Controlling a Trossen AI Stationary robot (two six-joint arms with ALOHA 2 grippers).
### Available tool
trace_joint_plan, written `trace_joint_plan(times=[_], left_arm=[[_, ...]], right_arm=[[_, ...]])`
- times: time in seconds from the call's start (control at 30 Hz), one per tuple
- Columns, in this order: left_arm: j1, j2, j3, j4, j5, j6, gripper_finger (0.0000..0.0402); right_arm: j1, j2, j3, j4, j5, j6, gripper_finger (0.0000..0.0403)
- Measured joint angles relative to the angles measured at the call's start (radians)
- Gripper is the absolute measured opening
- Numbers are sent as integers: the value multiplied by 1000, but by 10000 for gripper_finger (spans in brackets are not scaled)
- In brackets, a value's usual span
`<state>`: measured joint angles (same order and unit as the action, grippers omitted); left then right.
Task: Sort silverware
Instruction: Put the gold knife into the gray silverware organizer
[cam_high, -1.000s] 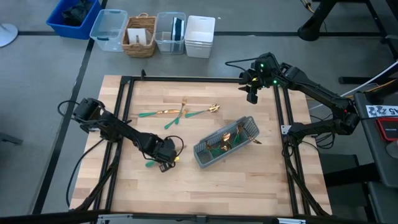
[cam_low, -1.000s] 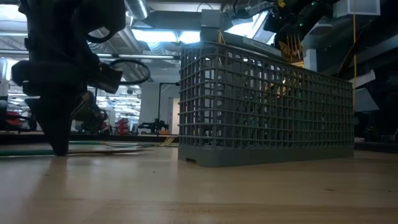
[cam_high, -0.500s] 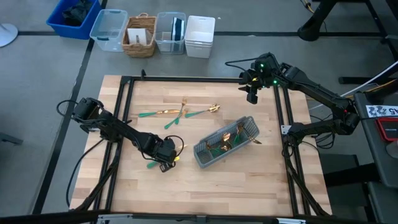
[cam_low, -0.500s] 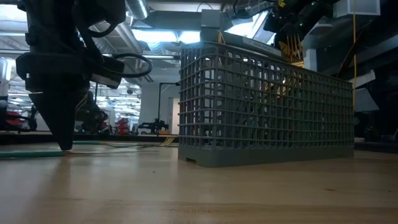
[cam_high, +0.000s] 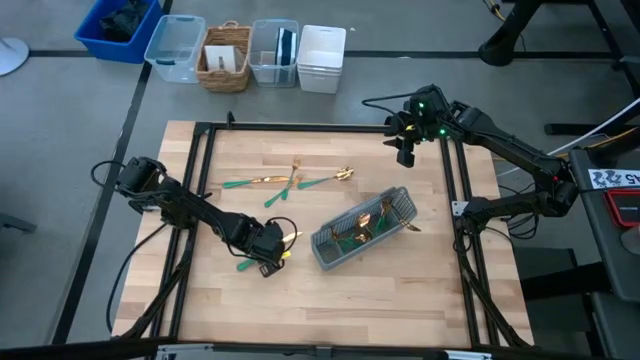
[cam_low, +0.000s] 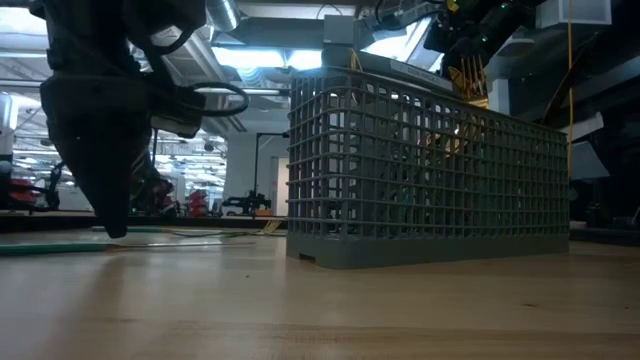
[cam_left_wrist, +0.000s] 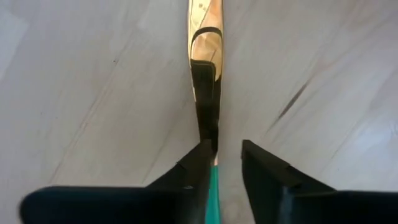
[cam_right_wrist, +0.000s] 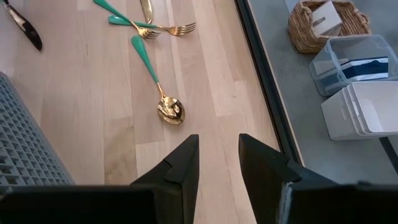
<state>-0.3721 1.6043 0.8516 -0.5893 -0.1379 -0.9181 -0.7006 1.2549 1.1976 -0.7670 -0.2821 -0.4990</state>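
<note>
Straddling a knife (cam_left_wrist: 205, 74) flat on the bench (cam_high: 300, 300), your left tool (cam_high: 268, 258) has fingers apart. Right of it, caddy (cam_high: 362, 229) holds cutlery. Far right, your right tool (cam_high: 405, 150) hangs open.

- Right gripper (cam_right_wrist: 217, 158): fingers parted, above the wooden table (cam_right_wrist: 199, 81).
- Gold spoon (cam_right_wrist: 158, 87), two forks (cam_right_wrist: 158, 28) beyond.
- Grey caddy (cam_right_wrist: 25, 149) alongside.
- Wicker basket (cam_right_wrist: 323, 25), clear bins (cam_right_wrist: 354, 65) off-table.
</note>
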Motion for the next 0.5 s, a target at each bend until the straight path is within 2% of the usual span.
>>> trace_joint_plan(times=[0.1,0.2,0.5], left_arm=[[0,0,-4,-1,0,6,107],[0,-1,-27,-4,-1,-3,116],[0,-2,-50,2,-3,-44,93]], right_arm=[[0,0,0,0,0,0,115],[0,0,0,0,0,0,115],[0,0,0,-1,0,0,115]])
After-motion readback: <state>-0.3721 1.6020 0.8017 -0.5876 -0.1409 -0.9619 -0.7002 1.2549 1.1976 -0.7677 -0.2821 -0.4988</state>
